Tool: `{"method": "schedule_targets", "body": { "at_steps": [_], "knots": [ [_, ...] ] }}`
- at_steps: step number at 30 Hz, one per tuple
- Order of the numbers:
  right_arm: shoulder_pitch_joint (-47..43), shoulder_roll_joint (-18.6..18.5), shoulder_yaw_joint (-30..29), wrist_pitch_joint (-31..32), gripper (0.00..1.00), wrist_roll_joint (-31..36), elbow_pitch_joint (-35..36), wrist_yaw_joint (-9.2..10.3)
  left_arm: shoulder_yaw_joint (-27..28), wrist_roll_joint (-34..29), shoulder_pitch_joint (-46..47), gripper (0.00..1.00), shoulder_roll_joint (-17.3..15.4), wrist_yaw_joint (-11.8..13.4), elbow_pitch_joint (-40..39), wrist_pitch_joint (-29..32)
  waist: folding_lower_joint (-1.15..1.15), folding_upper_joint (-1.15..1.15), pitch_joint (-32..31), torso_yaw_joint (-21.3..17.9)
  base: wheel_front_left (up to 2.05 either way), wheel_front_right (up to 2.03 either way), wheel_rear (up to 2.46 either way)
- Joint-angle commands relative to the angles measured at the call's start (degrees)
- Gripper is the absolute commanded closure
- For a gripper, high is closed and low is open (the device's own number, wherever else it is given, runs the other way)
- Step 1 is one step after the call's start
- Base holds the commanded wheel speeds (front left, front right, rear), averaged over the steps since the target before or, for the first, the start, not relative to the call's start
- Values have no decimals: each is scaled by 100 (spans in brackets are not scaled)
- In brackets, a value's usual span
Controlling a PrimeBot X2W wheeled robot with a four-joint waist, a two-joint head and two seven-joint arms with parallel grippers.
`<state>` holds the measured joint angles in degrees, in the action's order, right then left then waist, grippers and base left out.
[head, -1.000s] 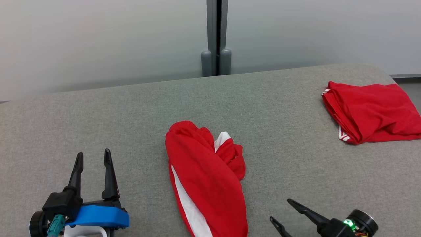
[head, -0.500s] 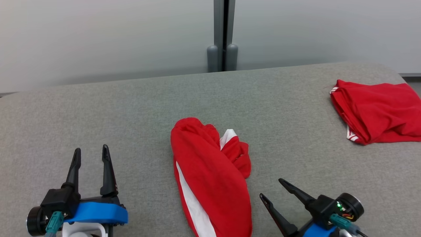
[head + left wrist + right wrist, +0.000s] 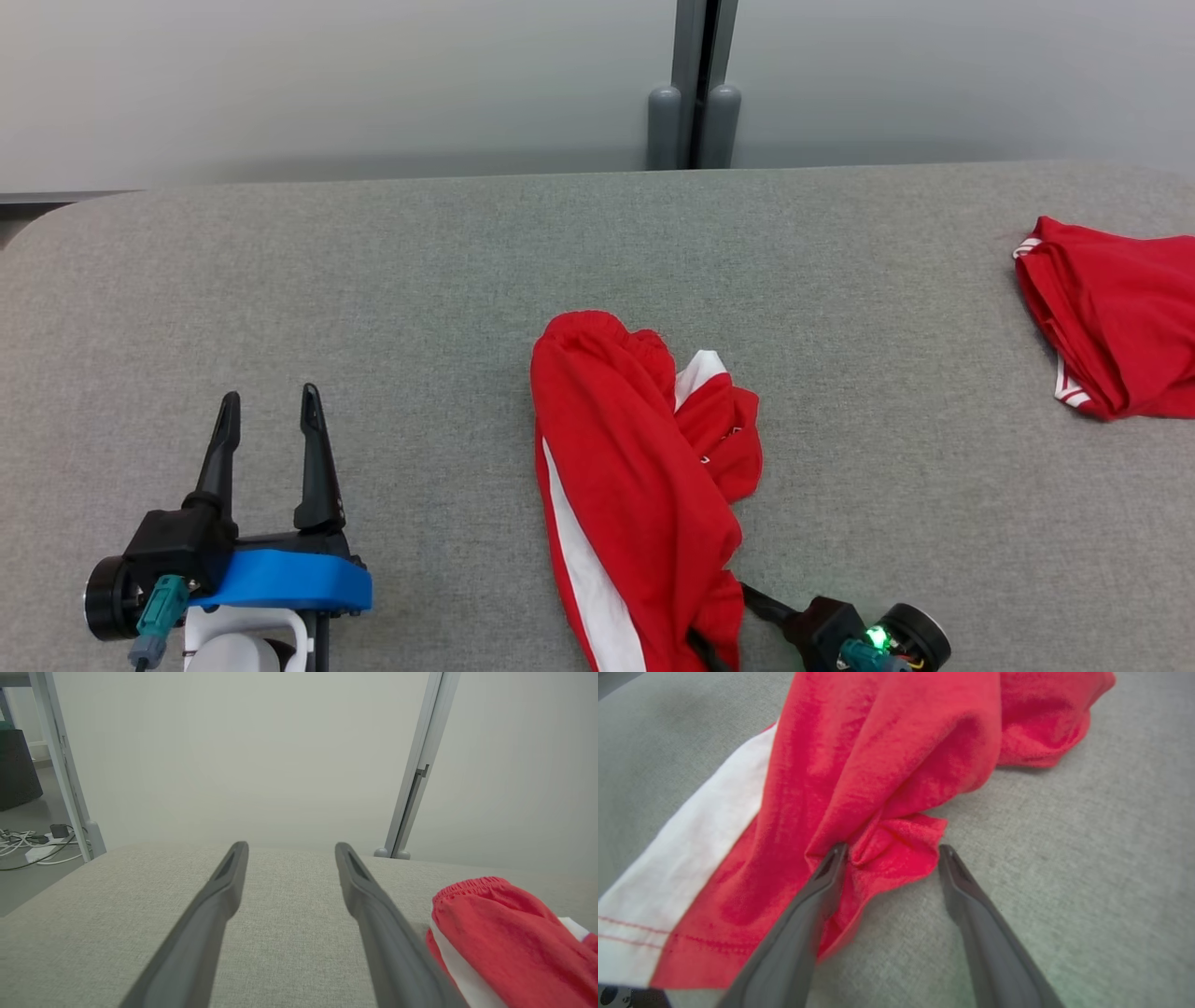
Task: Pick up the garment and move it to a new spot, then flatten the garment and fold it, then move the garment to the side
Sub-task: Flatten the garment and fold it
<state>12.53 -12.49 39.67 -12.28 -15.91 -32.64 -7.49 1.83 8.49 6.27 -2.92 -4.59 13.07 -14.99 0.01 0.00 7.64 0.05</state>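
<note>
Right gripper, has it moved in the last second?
Yes. Right gripper went left: earlier clear of the garment's right edge, now its open fingers flank a fold.

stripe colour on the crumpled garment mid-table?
White stripe on the red garment; shows best in the head view.

Your head view looks down on the table (image 3: 373, 280). Your left wrist view skims low toward the wall (image 3: 280, 765). Your right wrist view sits close over the garment (image 3: 887, 742), shared by all three.

Grey fabric table (image 3: 373, 280), wall post (image 3: 691, 56) behind.
</note>
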Motion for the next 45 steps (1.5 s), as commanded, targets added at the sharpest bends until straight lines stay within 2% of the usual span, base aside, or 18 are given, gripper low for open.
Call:
{"method": "schedule_targets", "body": {
  "at_steps": [1,3,4,5,6,11,22,26,27,28,29,35,40,45],
  "knots": [
    [93,75,121,-8,0,-42,-190,-3,-1,-6,102,0,6,-13,14,-26,-1,0,10,30,0,0,0],
    [116,177,301,-41,0,-59,-356,-8,-6,4,109,0,6,6,9,-26,-1,0,9,48,0,0,0],
    [123,234,381,-63,4,-112,-419,-9,-8,3,106,0,6,13,9,-26,-1,0,6,53,0,0,0],
    [150,257,430,-79,70,-145,-473,-10,-10,7,100,0,6,20,9,-27,-1,0,2,55,0,0,0],
    [182,257,459,-103,100,-182,-527,-10,-8,11,93,0,6,28,8,-26,-1,0,-2,52,0,0,0],
    [520,37,84,-250,100,-323,-657,3,22,32,18,0,6,53,-22,-26,-1,0,-42,-6,0,0,0],
    [950,-940,-1811,-295,100,-224,-899,-1,-25,71,7,0,5,24,39,-26,-1,0,-161,-37,0,0,0],
    [1017,-1028,-2101,-296,100,-182,-1274,-2,-27,73,-38,0,5,17,43,-26,-1,0,-202,-22,0,0,0],
    [1047,-1008,-2119,-296,80,-174,-1339,-2,-24,72,-47,0,6,15,48,-26,-1,0,-212,-23,0,0,0],
    [1083,-969,-2140,-297,15,-174,-1363,-2,-15,68,-57,0,6,14,52,-26,-1,0,-226,-27,0,0,0],
    [1114,-927,-2160,-297,0,-192,-1375,-2,-10,65,-77,0,5,15,47,-26,-1,0,-239,-34,0,0,0],
    [1170,-788,-2494,-297,0,-142,-1075,-1,19,33,-143,0,6,23,21,-26,-1,0,-329,-135,0,0,0],
    [893,-498,-3158,-298,0,-25,-235,-2,31,6,-240,0,5,20,11,-27,-1,0,-417,-278,0,0,0],
    [452,-46,-3613,-297,0,137,775,-2,54,-12,-278,0,5,22,-14,-26,-1,0,-459,-417,0,0,0]
  ]
}}
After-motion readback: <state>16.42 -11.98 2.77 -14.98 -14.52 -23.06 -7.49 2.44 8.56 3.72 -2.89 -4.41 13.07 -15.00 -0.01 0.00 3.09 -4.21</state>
